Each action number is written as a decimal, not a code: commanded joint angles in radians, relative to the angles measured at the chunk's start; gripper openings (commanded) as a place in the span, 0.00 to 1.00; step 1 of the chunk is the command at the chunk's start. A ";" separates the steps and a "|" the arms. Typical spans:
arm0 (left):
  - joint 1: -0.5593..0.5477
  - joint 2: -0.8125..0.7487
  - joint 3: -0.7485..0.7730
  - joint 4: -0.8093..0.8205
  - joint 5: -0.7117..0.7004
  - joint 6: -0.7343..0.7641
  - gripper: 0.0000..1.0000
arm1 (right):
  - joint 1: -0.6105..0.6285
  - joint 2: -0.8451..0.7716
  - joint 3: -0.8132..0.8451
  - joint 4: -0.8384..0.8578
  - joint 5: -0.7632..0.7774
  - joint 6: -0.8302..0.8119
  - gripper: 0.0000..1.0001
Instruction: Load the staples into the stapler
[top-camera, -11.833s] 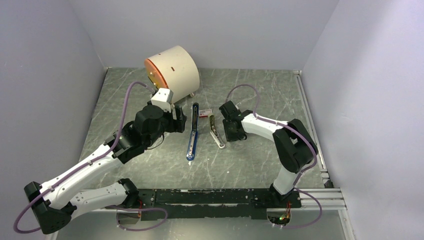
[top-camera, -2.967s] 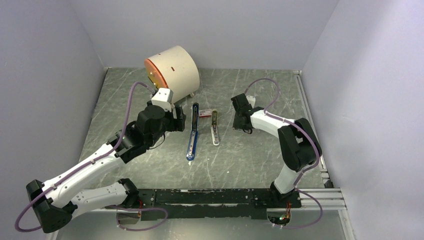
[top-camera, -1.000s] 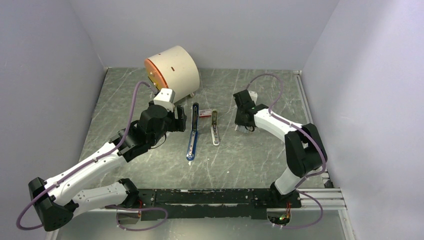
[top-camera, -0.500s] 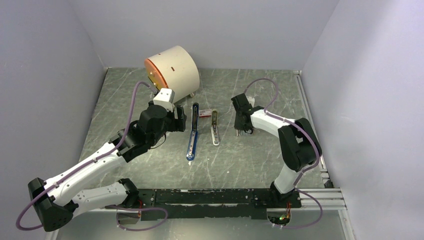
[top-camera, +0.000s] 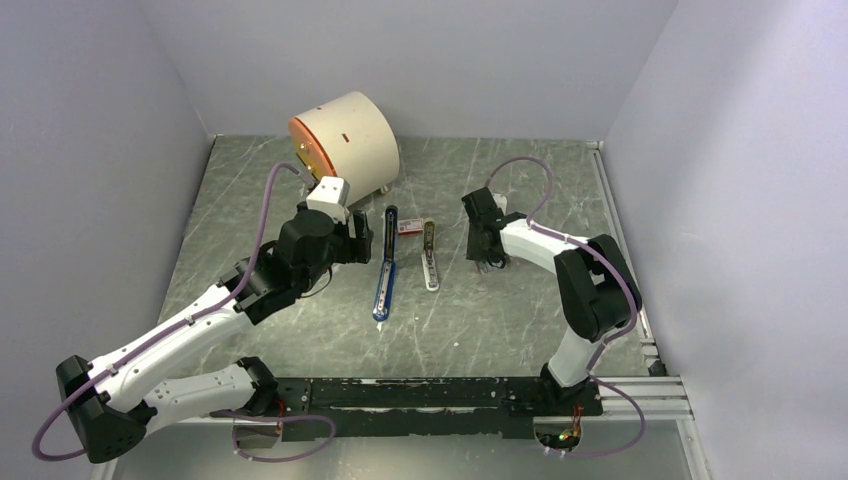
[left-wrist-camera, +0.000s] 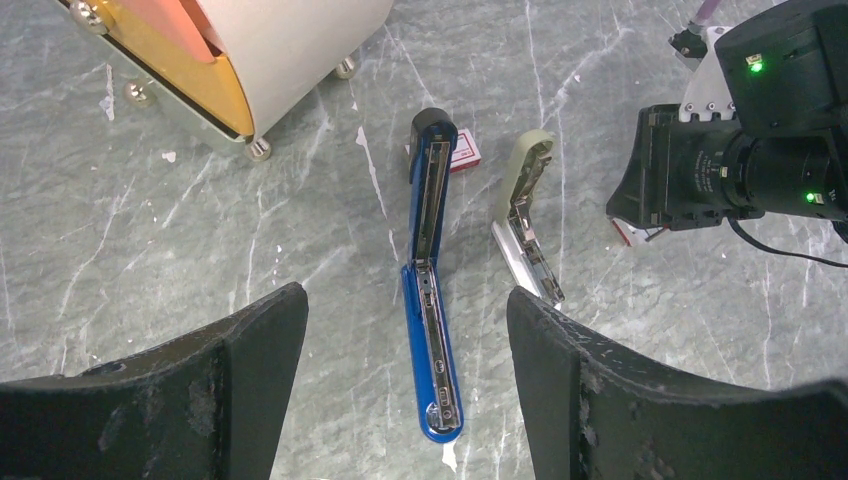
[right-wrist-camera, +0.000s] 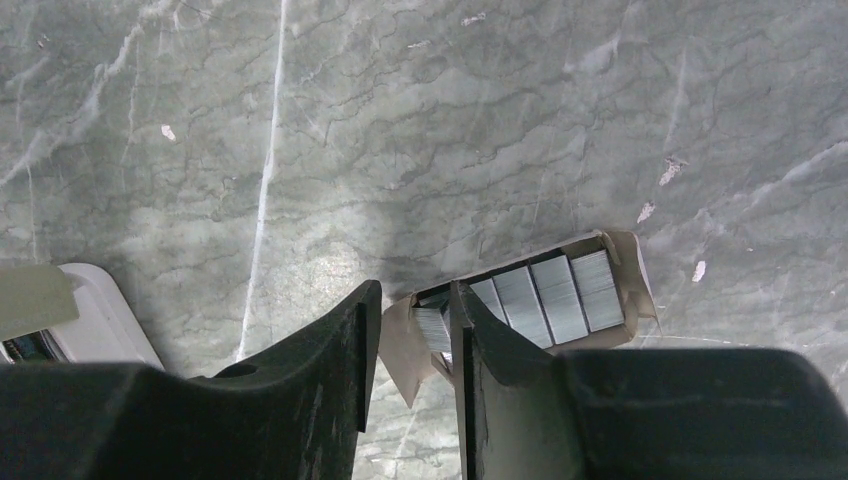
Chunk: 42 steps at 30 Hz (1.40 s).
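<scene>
The blue stapler (top-camera: 385, 270) lies opened flat in the table's middle, its silver channel up; it also shows in the left wrist view (left-wrist-camera: 430, 330). My left gripper (top-camera: 360, 240) is open and empty, hovering just left of it, jaws wide (left-wrist-camera: 407, 295). The staples (right-wrist-camera: 555, 295) are several silvery strips in an open cardboard box (right-wrist-camera: 632, 262). My right gripper (top-camera: 487, 262) points down onto that box's left end. In the right wrist view (right-wrist-camera: 415, 290) its jaws stand a narrow gap apart, with the box flap and one strip's end between them.
A grey-green stapler (top-camera: 429, 258) lies open between the blue stapler and the right gripper. A small red-and-white box (top-camera: 407, 227) sits by the blue stapler's far end. A big cream cylinder with an orange face (top-camera: 345, 140) stands at the back left.
The right gripper left the grey-green stapler, which now lies straight. It swung right and back, then in the last second settled slightly left and lower. The left arm hardly moved.
</scene>
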 joint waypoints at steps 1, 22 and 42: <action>0.001 -0.010 0.003 0.006 -0.006 -0.007 0.78 | 0.004 -0.006 0.009 -0.039 0.008 -0.017 0.36; 0.001 -0.012 0.006 0.004 -0.005 -0.004 0.78 | 0.012 -0.109 -0.031 -0.086 0.139 0.013 0.20; 0.001 -0.012 0.006 0.002 -0.007 -0.004 0.78 | 0.014 -0.053 -0.049 -0.054 0.018 -0.054 0.33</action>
